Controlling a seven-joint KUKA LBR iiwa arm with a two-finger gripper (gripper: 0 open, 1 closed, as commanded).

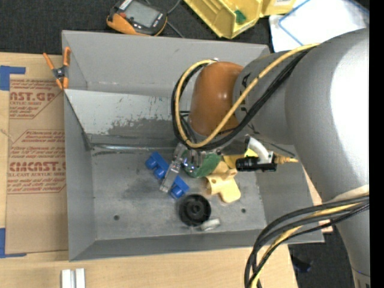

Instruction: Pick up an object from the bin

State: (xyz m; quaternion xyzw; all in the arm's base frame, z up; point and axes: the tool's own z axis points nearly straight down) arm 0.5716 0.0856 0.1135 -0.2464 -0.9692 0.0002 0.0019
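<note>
As 2 blue blocks (pixel 157 164) flank the pincer (pixel 177 173), I cannot tell its state.

orange-and-black handheld gadget (pixel 137 15) lying on the dark surface (pixel 36 11), chunky yellow plastic box (pixel 223 3) off to its right, white sheet with a blue edge (pixel 315 18) just past that

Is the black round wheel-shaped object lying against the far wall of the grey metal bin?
No, the black round wheel-shaped object lies near the front wall of the bin, by a pale yellow block.

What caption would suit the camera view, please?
Robot hand low in the bin among blue blocks, yellow piece, black wheel.
</note>
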